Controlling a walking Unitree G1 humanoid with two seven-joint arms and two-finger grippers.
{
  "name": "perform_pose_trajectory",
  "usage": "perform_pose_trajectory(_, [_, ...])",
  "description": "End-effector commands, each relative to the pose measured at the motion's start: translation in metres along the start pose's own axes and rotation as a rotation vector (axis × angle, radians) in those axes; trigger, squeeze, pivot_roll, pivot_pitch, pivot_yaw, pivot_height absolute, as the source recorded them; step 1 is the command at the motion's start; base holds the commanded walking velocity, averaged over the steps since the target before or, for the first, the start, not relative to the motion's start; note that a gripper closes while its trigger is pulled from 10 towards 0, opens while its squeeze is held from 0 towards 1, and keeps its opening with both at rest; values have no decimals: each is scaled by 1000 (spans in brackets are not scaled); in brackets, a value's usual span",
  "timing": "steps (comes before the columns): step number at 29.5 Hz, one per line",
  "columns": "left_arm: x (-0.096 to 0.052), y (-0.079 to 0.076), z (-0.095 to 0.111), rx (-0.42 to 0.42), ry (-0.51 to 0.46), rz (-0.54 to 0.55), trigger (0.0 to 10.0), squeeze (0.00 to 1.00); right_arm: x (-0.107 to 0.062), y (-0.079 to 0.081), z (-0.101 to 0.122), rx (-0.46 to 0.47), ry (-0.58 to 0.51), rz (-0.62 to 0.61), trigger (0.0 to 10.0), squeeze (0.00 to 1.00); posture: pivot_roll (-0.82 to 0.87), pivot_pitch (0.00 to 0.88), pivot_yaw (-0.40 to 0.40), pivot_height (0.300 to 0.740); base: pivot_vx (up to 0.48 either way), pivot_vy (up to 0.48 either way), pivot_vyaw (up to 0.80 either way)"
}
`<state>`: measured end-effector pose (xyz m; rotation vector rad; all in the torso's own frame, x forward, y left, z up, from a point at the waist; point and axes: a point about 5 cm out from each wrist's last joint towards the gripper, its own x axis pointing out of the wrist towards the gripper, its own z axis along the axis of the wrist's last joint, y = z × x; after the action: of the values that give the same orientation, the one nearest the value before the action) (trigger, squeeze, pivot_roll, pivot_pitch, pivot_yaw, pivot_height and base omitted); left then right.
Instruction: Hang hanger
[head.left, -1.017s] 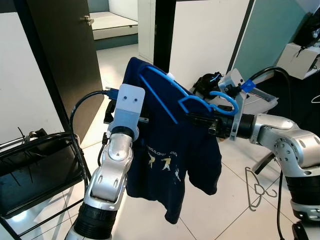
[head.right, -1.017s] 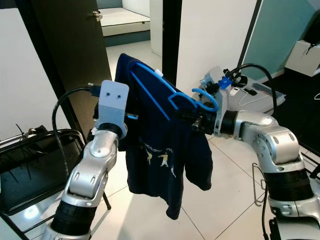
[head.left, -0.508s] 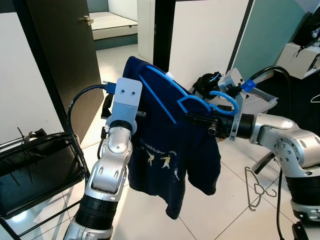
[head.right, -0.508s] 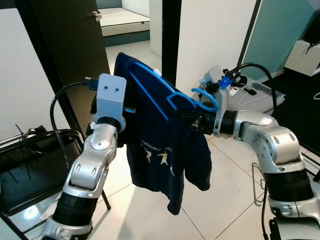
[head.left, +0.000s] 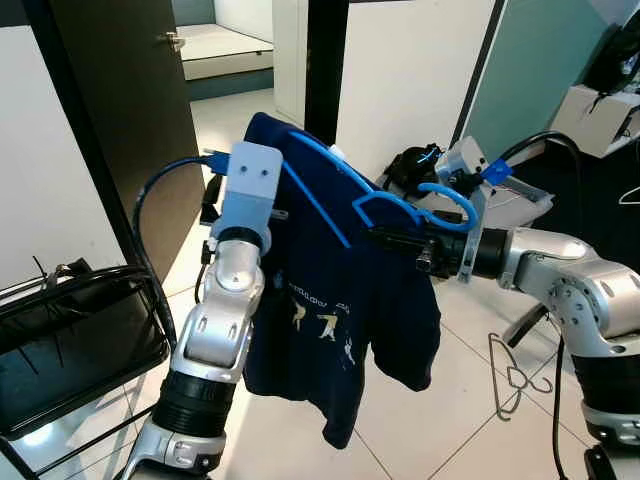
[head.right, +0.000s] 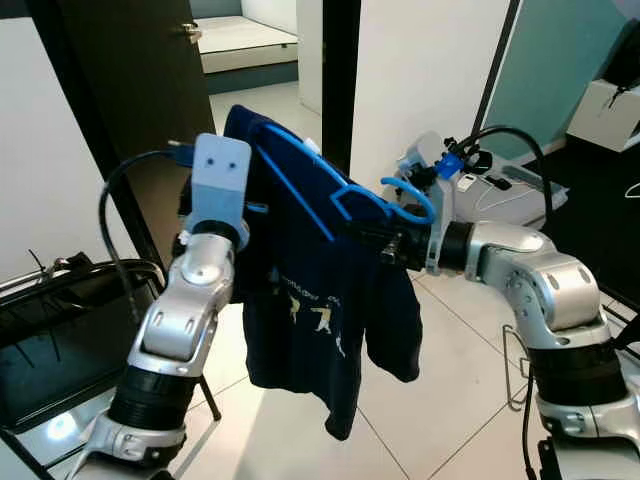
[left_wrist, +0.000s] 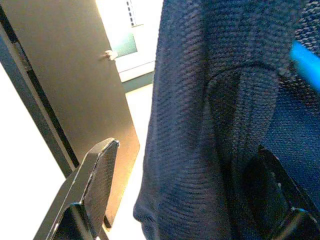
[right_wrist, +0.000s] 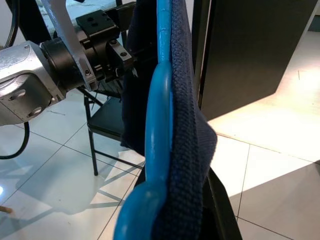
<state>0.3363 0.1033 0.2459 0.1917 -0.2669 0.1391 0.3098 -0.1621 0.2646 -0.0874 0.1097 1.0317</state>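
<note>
From the head views we see a blue hanger (head.left: 385, 200) held up in the air between our two arms, w/ a navy shirt (head.left: 335, 320) draped on it. Its long axis runs from our upper left, near the left wrist, down toward the right pincer (head.left: 395, 238); the hook curls out to our right, above the right forearm. The right pincer is clamped on the hanger near the neck, fingers closed w/ shirt fabric caught there too. The left pincer (left_wrist: 185, 200) sits at the shirt's shoulder on our left, hidden in the head views by its white camera mount (head.left: 248, 190).

The left wrist view adds what the head views hide: one black finger (left_wrist: 92, 185) stands free beside the cloth, the other is partly behind the navy knit, so the fabric lies between them. Whether they're actually squeezing it, we can't tell. A sliver of blue hanger shows at the edge.

The right wrist view looks straight along the hanger's arm: blue bar running away from us, shirt folded over it, left wrist at the far end.

Around us: dark door (head.left: 120, 120), black folding chair (head.left: 70, 340) at left, a wire hanger (head.left: 515, 380) on the tiled floor (head.left: 450, 420) at right.
</note>
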Motion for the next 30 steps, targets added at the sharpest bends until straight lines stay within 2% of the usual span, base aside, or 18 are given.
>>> perform_pose_trajectory(1, [5,17,-2,37,-2,61,10000,118,-3,2,6,-13,-31,4,0,0,-41,0,-12,740,0,0,0])
perform_pose_trajectory(12, [7,32,-1,67,-17,102,10000,118,-2,-2,4,-12,-23,-12,0,0,-36,0,-18,740,0,0,0])
perform_pose_trajectory(27, [6,29,7,67,-58,89,10000,122,-2,-5,2,-13,-5,-37,0,0,-37,0,-19,740,0,0,0])
perform_pose_trajectory(28, [5,26,12,54,-89,61,0,153,-1,-7,0,-10,0,-54,0,0,-37,0,-19,740,0,0,0])
perform_pose_trajectory(29, [4,23,16,40,-110,39,0,216,-1,-8,-1,-8,4,-67,0,0,-33,0,-19,740,0,0,0])
perform_pose_trajectory(30, [4,23,16,40,-110,39,0,216,-1,-8,-1,-8,4,-67,0,0,-33,0,-19,740,0,0,0])
